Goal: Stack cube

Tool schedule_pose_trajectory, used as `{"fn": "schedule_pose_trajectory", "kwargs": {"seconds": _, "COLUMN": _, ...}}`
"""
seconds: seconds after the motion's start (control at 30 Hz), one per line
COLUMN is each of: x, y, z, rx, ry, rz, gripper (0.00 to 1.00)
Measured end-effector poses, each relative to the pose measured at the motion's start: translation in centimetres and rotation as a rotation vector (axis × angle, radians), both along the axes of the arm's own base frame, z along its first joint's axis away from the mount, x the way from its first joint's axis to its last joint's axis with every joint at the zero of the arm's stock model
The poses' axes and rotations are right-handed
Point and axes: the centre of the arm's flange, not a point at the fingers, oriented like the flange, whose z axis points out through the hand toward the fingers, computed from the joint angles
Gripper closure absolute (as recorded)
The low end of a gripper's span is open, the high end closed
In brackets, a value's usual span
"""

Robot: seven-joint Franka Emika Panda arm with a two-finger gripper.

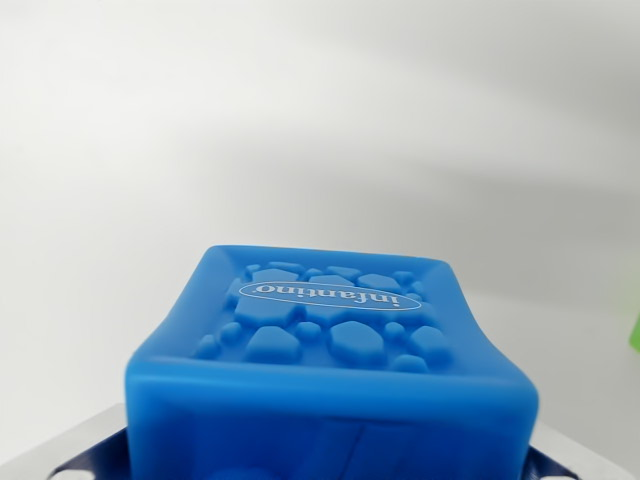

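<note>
Blue cube (335,370) fills the lower centre of the wrist view, pebbled face up, white "infantino" oval label showing. Metal claw (330,462) parts flank it at both bottom corners; grip appears closed on the cube. Pale bench (300,130) beyond. Green sliver (634,330) at the wrist view's right edge.

Plain white surface (300,120), perhaps a tabletop

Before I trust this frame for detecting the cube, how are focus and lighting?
Wrist view: the blue cube fills the lower frame, its logo and pebbled face sharp, the nearest edge slightly soft; lighting is even and diffuse, without harsh glare; the white background is featureless with faint grey shading; a green sliver at the right edge is blurred.
</note>
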Motion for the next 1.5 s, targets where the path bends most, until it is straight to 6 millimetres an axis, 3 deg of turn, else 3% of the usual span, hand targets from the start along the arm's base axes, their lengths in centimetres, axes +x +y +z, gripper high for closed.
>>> {"fn": "schedule_pose_trajectory", "kwargs": {"seconds": 1.5, "x": 0.4, "y": -8.7, "z": 2.2, "rx": 0.0, "ry": -0.001, "rz": -0.085, "gripper": 1.0}}
